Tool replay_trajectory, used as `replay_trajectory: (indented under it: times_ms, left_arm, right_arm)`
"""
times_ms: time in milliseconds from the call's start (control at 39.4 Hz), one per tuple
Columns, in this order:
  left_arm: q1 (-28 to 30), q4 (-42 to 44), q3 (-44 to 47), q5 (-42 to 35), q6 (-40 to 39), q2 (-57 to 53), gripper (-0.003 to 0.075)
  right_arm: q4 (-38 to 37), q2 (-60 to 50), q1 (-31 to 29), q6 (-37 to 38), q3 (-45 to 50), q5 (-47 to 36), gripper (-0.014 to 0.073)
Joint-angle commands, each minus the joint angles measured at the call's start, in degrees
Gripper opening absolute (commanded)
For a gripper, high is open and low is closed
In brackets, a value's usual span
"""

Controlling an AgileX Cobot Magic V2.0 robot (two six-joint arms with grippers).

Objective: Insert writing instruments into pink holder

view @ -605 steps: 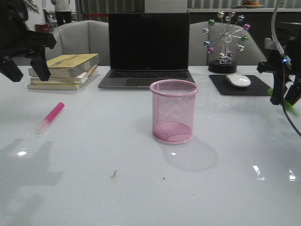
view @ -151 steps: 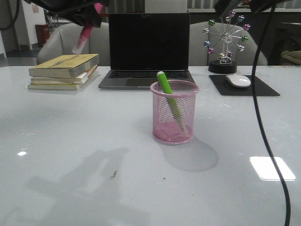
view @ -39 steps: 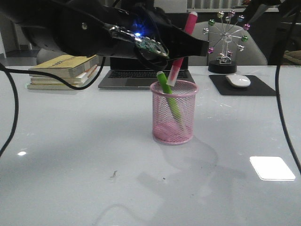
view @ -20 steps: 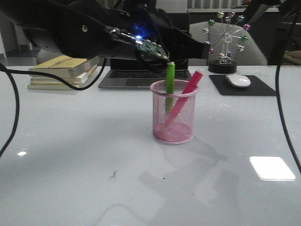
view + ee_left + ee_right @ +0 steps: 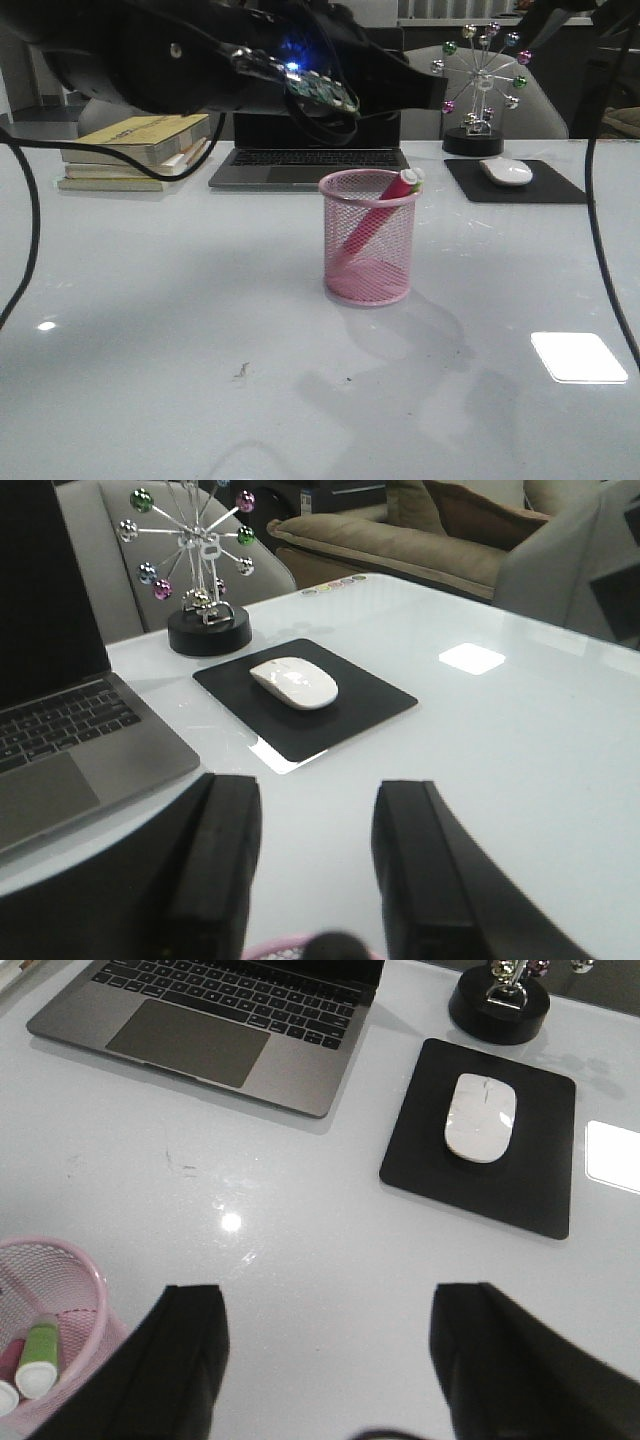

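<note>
Front view: low over the white table, facing forward, pink holder mid-frame, laptop behind it

Left wrist view: high, looking down past its fingers toward the mouse on its black pad

Right wrist view: higher, looking steeply down on the table

Shared by all three: laptop, mouse, pad, holder rim

Glossy white table with pink holder, laptop, books, mousepad.
</note>
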Motion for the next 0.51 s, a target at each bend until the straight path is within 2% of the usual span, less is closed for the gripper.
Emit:
replay_trajectory:
  times_ms: [0,229,483]
  left_arm:
    - [1.18,-0.30,-1.56,-5.21,-0.37,-5.21,0.0353]
    - [4.49,-0.19,-1.56,-2.24,-0.37,-10.64,0.0353]
    - [12.80,-0.19,-1.56,17.06,-0.37,-20.36,0.0353]
  right_arm:
    - [-0.98,-2.49,-0.35,-0.45,-2.32,-4.48,0.0542]
    - [-0.98,-2.76,-0.35,-0.45,-2.43,-4.83,0.0542]
    - [-1.42,-7.66,-0.35,-0.45,-2.43,-4.94,0.0542]
